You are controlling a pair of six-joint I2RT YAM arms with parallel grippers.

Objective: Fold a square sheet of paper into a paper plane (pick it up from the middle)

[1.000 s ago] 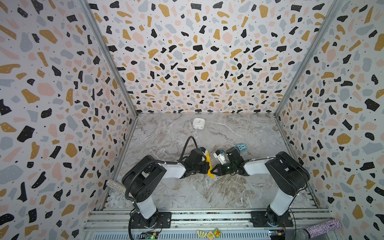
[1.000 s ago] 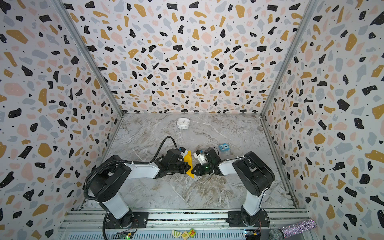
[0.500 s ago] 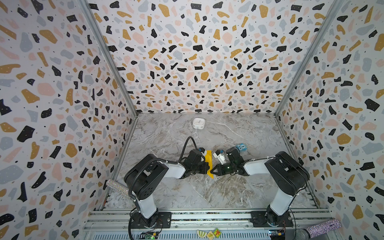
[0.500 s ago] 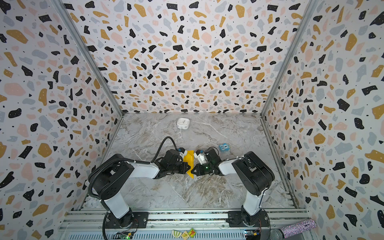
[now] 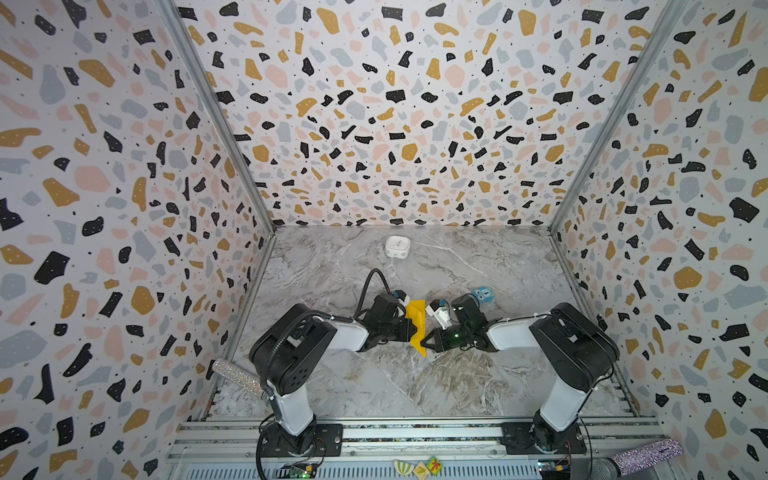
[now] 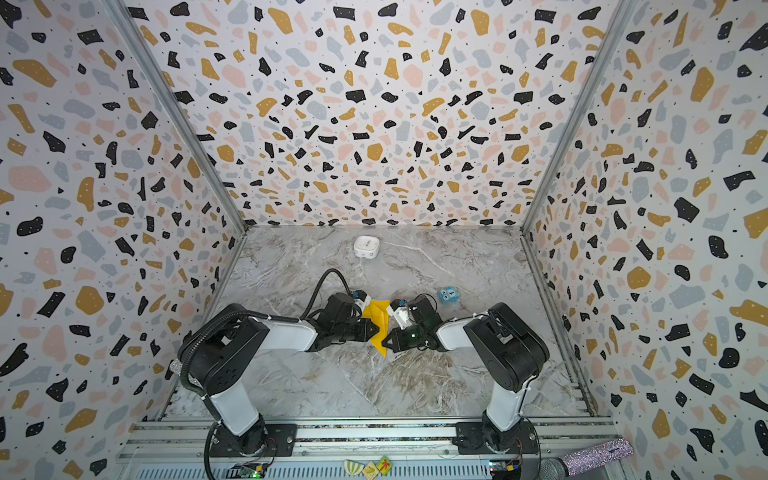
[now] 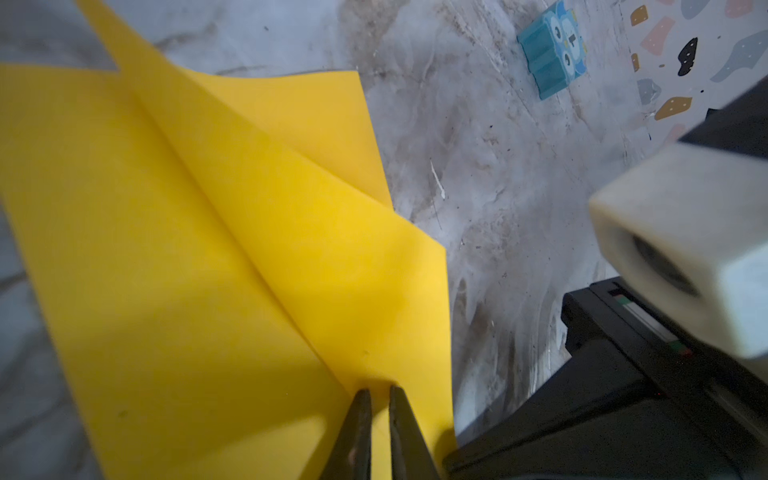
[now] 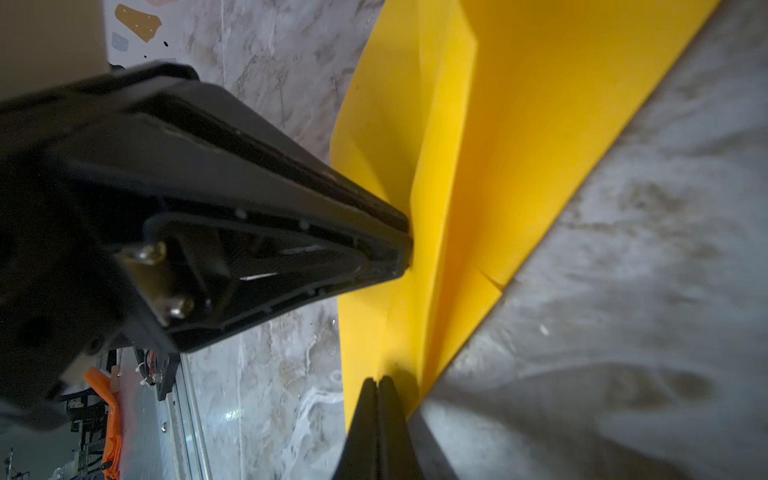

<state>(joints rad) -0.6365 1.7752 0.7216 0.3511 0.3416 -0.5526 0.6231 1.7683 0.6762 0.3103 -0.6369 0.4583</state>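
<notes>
**Left grip loosens on the half-made plane**

Little has shifted since the earlier frames except the left gripper [image 7: 379,399]: its jaws, pressed together a moment ago, now stand a crack apart. The centre fold of the paper plane [image 5: 417,322] still sits in that slit. Whether they still pinch it cannot be told. The right arm sits where it was, but the left gripper has drawn back a little and the paper is spread wider.

The plane lies on the table between the two grippers, a flap partly raised. In both top views it is left of the blue cube [image 5: 482,294] and a little nearer the arm bases than the cube is. The right gripper [image 8: 378,384] lies between cube and plane, its jaws tight together on the paper's lower edge. Diagonal creases and layered flaps show in both wrist views, so the folding looks well along, though the wings are not yet spread.

This looks like a regrasp: the left side letting go while the right keeps the paper's lower end in place on the table. Next, the left jaws likely need to open enough to clear the fold and back straight off without dragging it. They can then take a fresh hold on the side away from the cube. Held at one edge, thin paper may slide or twist.
</notes>
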